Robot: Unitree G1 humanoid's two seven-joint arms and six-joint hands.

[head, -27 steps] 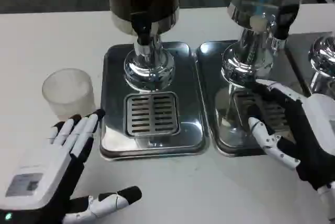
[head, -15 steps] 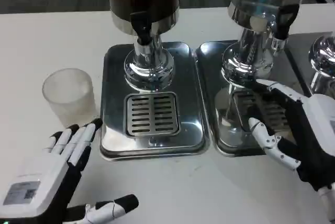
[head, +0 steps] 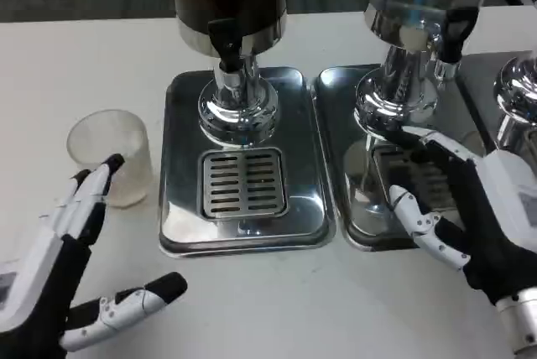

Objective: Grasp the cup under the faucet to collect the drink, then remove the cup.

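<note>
At the left of the frame a frosted plastic cup (head: 110,156) stands upright on the white desk (head: 75,57), beside the left drip tray (head: 243,162) and away from the dark dispenser's faucet (head: 225,40). The left hand (head: 63,267), lower left, has its fingers spread and empty, fingertips (head: 107,166) at the cup's near side. The right hand (head: 466,208), lower right, is spread open over the second tray (head: 336,158), holding nothing.
</note>
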